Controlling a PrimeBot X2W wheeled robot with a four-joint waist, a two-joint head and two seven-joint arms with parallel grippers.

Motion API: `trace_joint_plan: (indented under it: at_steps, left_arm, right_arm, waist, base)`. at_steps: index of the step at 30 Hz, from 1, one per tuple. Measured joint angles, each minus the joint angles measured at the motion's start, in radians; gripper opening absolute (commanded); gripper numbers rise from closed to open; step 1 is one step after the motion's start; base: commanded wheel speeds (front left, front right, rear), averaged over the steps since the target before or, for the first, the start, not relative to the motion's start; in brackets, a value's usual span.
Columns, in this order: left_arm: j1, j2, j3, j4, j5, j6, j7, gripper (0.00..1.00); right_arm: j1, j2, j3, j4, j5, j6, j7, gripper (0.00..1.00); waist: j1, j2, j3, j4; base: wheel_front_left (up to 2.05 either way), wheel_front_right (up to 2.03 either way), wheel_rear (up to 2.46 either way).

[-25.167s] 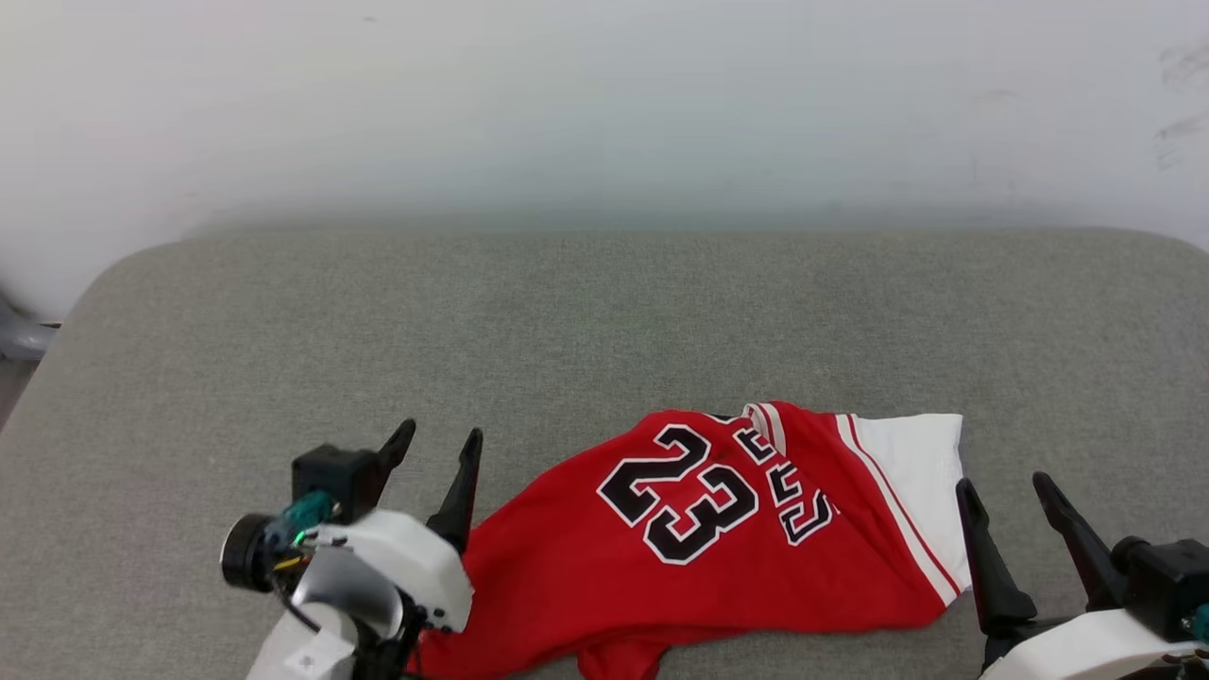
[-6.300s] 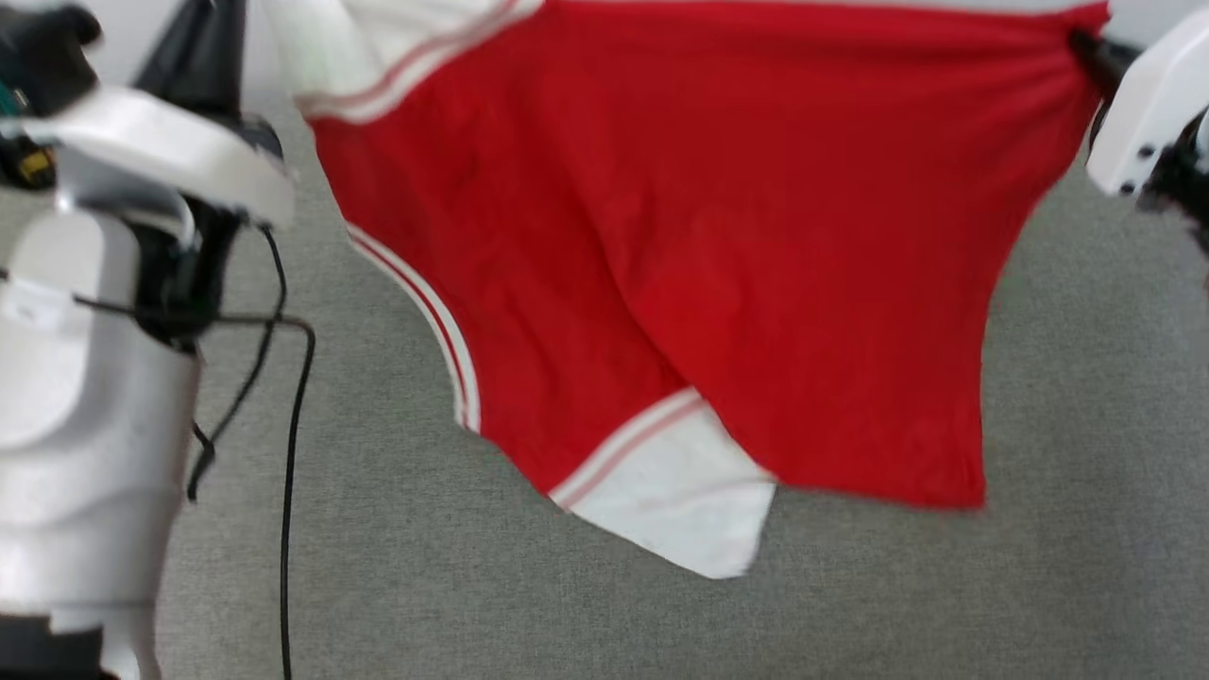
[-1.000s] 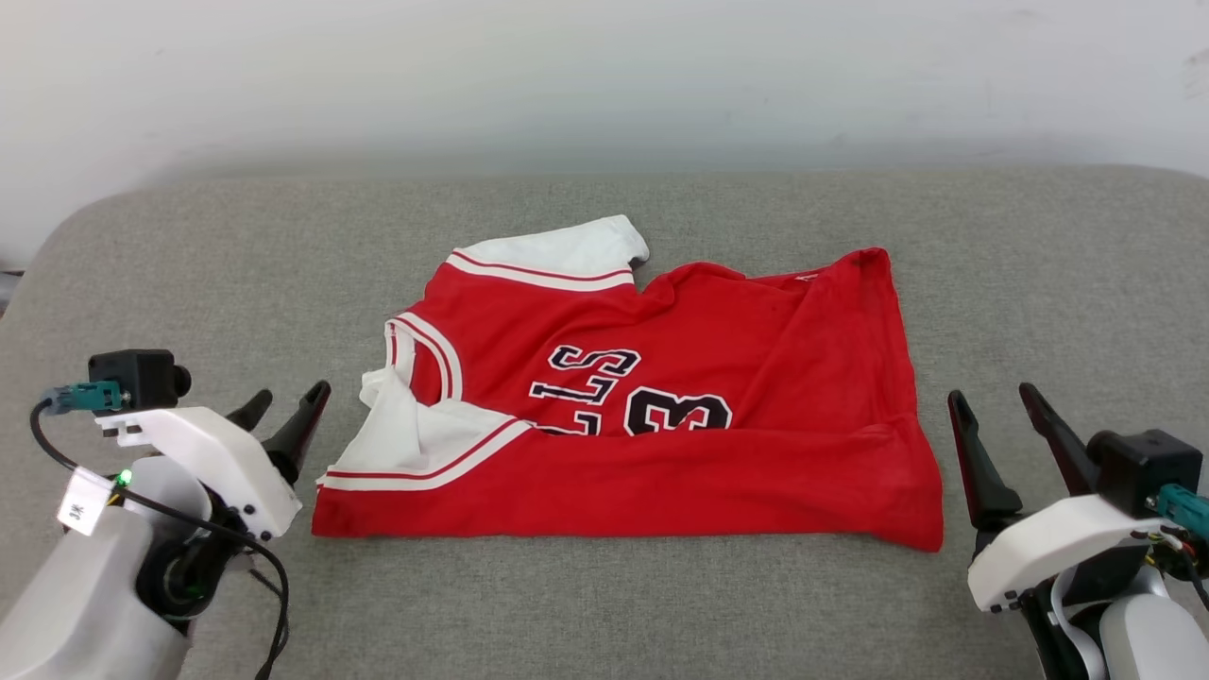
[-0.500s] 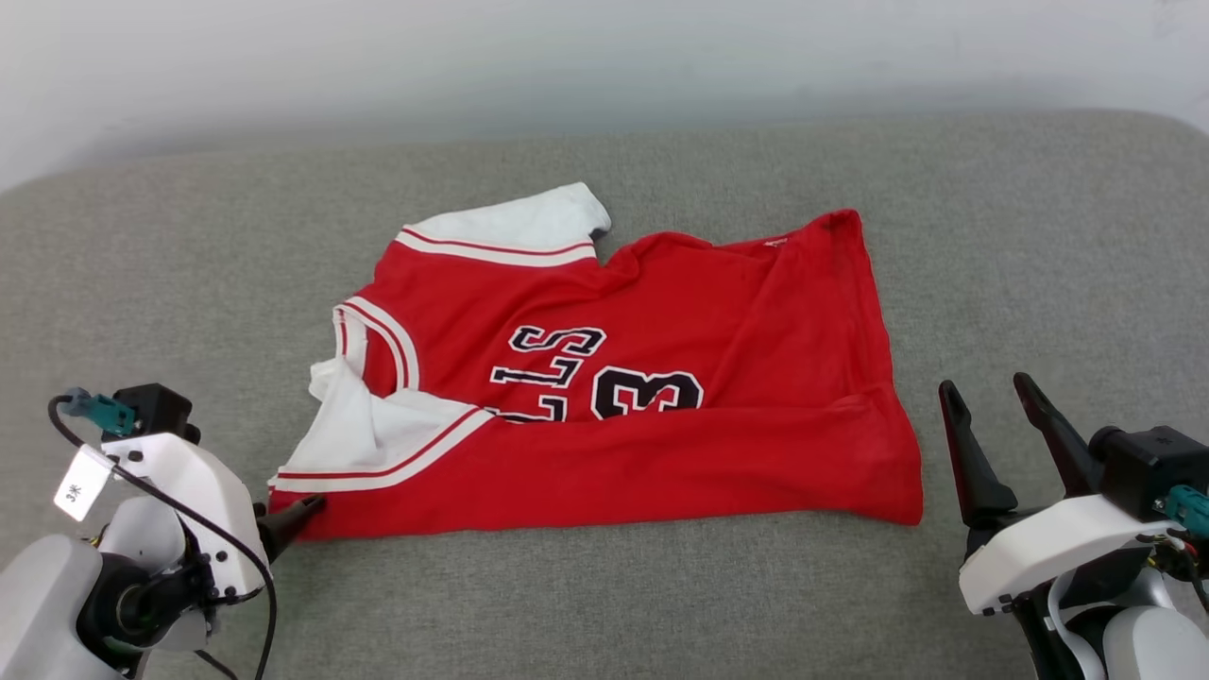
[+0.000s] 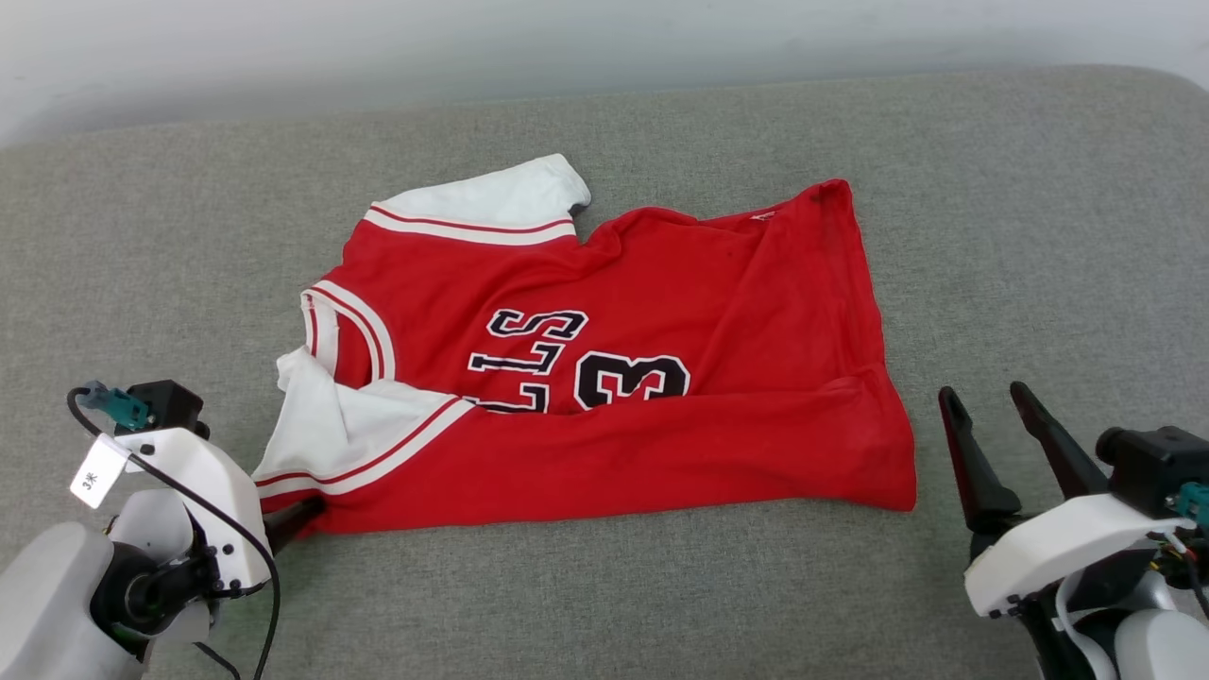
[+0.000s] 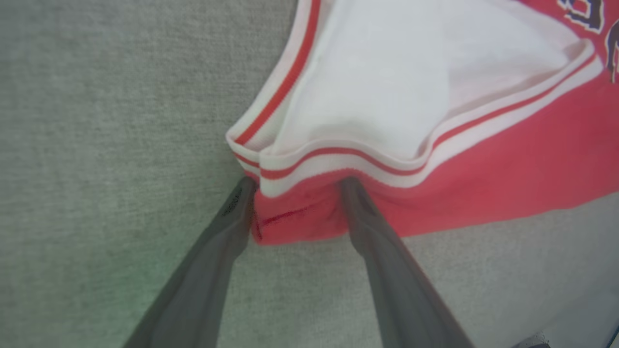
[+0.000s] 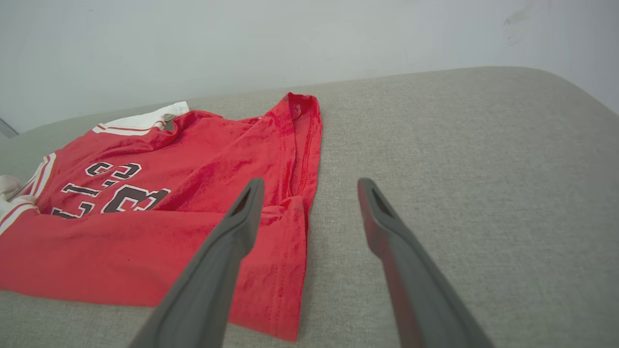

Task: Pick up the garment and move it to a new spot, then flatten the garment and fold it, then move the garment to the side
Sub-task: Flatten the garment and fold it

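i see one red knit garment (image 5: 604, 378) on one grey cloth-like table top; left gripper (image 6: 298, 182) splayed astride its corner, right gripper (image 5: 981, 390) splayed, apart.

One shirt (image 5: 614, 378), frame centre, with two white sleeves (image 5: 491, 203): one upper centre, one lower left. Two claws: left claw (image 6: 297, 188) at lower left, right claw (image 5: 984, 392) at lower right, two dark fingers (image 7: 232, 241) each. One grey worktop (image 5: 1039, 236). One paper tag (image 5: 94, 472), lower left.

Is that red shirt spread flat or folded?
Folded over: on the garment, the near edge lies doubled onto the front, hiding part of the number.
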Motion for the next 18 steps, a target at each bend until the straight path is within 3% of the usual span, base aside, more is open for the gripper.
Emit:
trace_joint_plan:
  at_steps: [9, 18]
  left_arm:
    - [-0.02, -0.032, -0.025, 0.03, 0.025, -0.044, -0.053, 0.0]
    - [-0.031, -0.011, -0.022, -0.098, 0.077, -0.026, -0.11, 0.0]
  right_arm:
    - [0.019, -0.049, -0.04, -0.009, 0.116, 0.0, 0.209, 1.0]
    - [-0.026, -0.068, -0.033, -0.013, 0.165, 0.0, 0.542, 1.0]
  waist:
    - [0.0001, -0.0001, -0.02, 0.016]
    - [0.0002, -0.0001, -0.027, 0.044]
  base:
    - [0.0, 0.0, 0.0]
    - [0.0, 0.0, 0.0]
